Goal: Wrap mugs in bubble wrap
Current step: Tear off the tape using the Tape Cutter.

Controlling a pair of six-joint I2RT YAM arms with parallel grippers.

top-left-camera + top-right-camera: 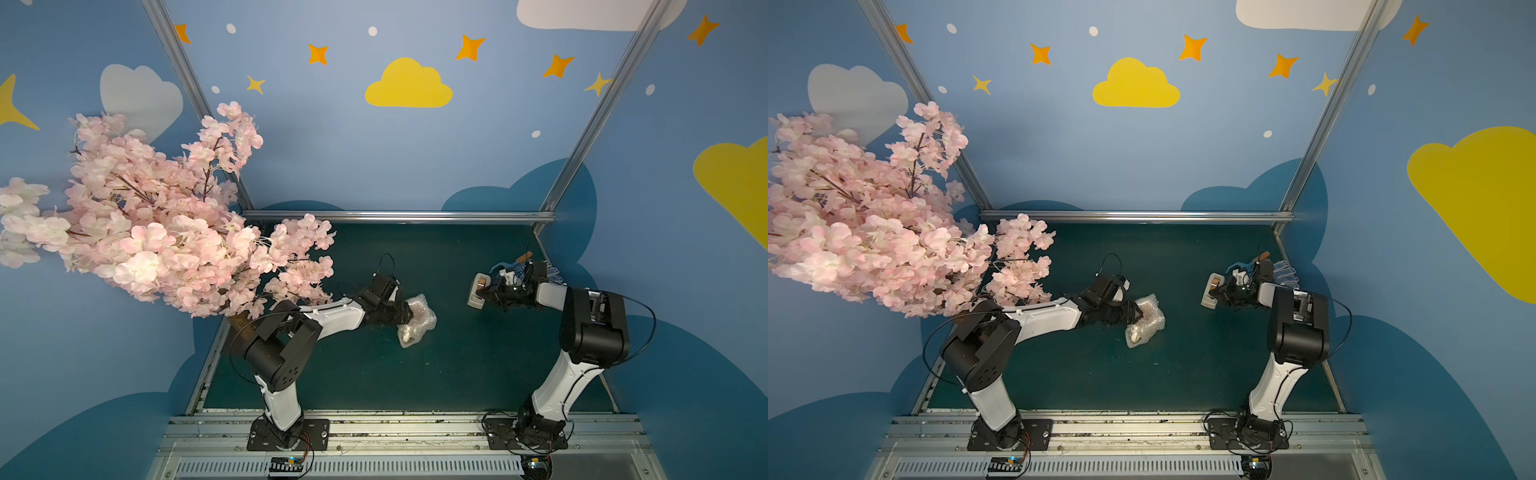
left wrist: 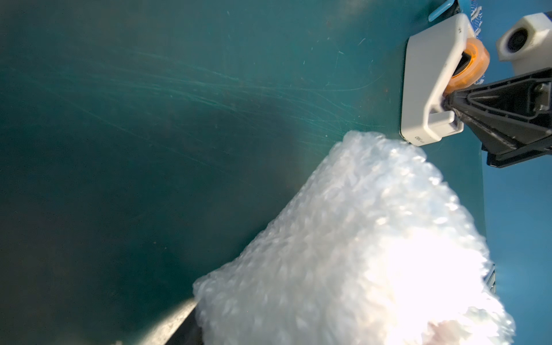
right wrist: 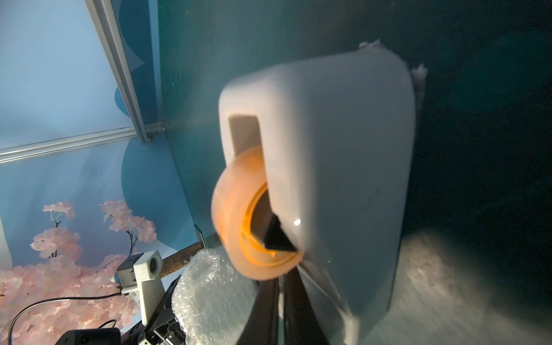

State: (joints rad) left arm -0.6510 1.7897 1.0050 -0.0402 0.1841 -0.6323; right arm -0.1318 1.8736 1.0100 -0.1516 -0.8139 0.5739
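Robot lab booth: aluminium frame [image 1: 399, 216], cartoon-sky walls [image 1: 409, 124], green tabletop [image 1: 457, 365].

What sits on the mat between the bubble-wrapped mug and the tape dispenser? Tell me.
Nothing: in both top views only bare green mat separates the bubble-wrapped mug from the tape dispenser.

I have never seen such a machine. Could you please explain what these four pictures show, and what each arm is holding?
Two robot arms stand at a green table. Two pictures look down from above; the other two come from a camera on each wrist. The left gripper grips a bundle of bubble wrap on the table; the white mug peeks out of it. The right gripper is shut on a beige tape dispenser, seen close in the right wrist view. A pink blossom tree is decoration.
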